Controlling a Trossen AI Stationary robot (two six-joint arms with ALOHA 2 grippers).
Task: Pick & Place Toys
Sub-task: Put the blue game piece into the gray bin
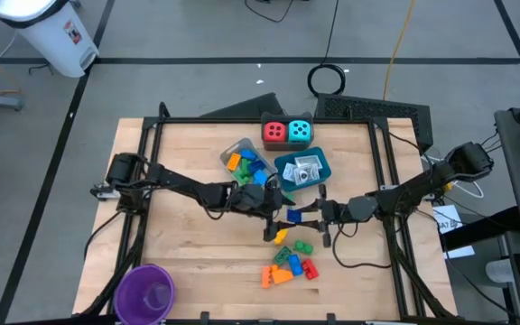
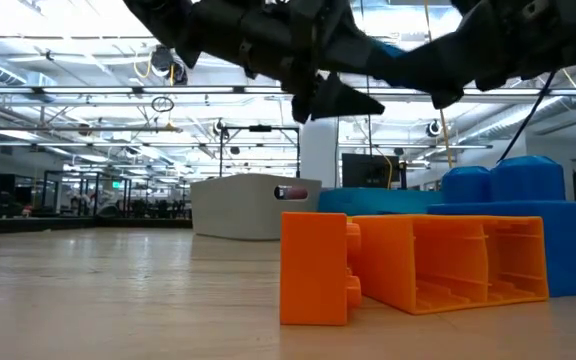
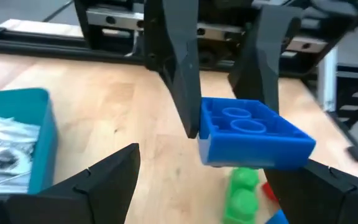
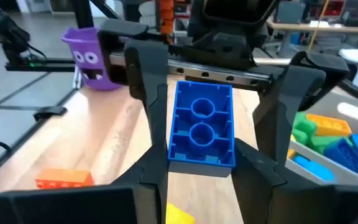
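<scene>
**Blue brick held between two claws, mid-surface**

The right claw [image 4: 201, 155] is clamped narrowly on a blue brick [image 4: 201, 127], holding it above the wooden surface [image 1: 188, 244] near the middle. The left claw [image 3: 197, 174] stands wide, its fingers on either side of the same brick without touching it.

This looks like a handover. To do it well, the left claw should close squarely on the brick's flat side walls, not its studded top, and the right should let go only once that grip is firm. The brick is smooth, hard plastic with two round studs, so an off-centre pinch could let it twist or slip.

A loose heap of bricks [image 1: 289, 266] in orange, green, red and blue lies below. A clear tray [image 1: 228, 152] already holds several; a blue tray [image 1: 283, 163] holds crinkled white packets [image 1: 307, 171]. Two dotted dice [image 1: 287, 132] sit behind.
</scene>
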